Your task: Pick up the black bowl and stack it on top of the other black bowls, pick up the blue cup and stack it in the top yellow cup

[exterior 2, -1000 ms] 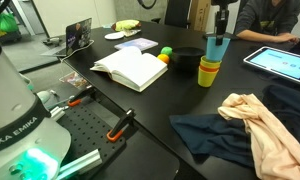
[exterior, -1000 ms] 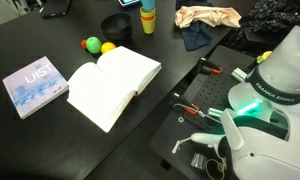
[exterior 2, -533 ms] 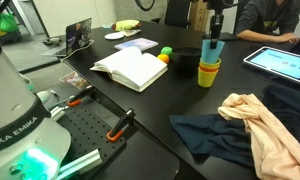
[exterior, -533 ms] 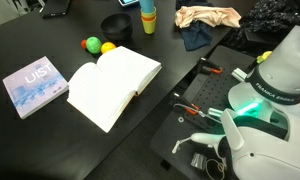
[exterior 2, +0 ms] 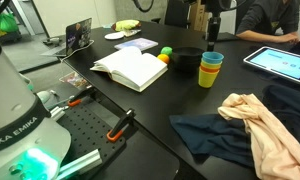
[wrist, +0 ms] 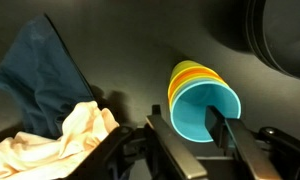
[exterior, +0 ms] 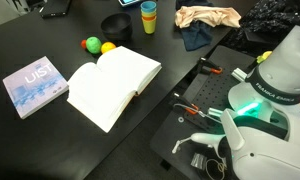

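Note:
The blue cup (wrist: 205,112) sits nested in the top yellow cup (wrist: 182,74); the pair also shows in both exterior views (exterior: 148,17) (exterior 2: 211,68). My gripper (wrist: 190,128) hangs just above it (exterior 2: 212,42), open. One finger is over the cup's mouth and the other outside its rim, and neither presses the wall. The black bowls (exterior 2: 187,58) stand right beside the cups as one dark stack (exterior: 117,24) (wrist: 285,35). I see no single black bowl standing apart.
An open book (exterior: 112,85) (exterior 2: 135,68) lies mid-table, with a green ball (exterior: 91,44) and a yellow ball (exterior: 108,47) behind it. A blue book (exterior: 34,85) lies apart. A peach cloth (exterior 2: 252,112) and a dark blue cloth (exterior 2: 215,130) lie near the cups. A tablet (exterior 2: 282,62) is beyond.
The blue cup came down from above the yellow cup and now sits in it. The gripper let go and stands slightly lower.

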Robot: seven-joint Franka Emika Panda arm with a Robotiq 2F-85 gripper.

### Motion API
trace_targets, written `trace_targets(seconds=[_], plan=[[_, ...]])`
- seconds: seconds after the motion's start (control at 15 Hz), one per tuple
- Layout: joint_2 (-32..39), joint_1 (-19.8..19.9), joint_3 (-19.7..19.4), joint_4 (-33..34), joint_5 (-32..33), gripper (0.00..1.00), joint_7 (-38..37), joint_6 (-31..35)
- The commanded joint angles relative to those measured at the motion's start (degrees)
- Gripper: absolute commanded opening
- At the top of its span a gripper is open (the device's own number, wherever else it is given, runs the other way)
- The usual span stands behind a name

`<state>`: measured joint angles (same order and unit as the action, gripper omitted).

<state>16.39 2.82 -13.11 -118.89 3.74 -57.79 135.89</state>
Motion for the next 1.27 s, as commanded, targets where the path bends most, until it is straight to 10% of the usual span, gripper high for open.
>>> trace_targets(seconds=[0.0, 0.2, 1.2], plan=[[-2.4, 1.0, 1.5, -0.6, -2.0, 0.82, 4.0, -1.1], [-4.0, 1.0, 2.7, -1.3, -4.8, 1.00, 8.0, -3.8], [-13.4, 1.0, 5.0, -7.0, -6.8, 1.00, 16.4, -13.6]])
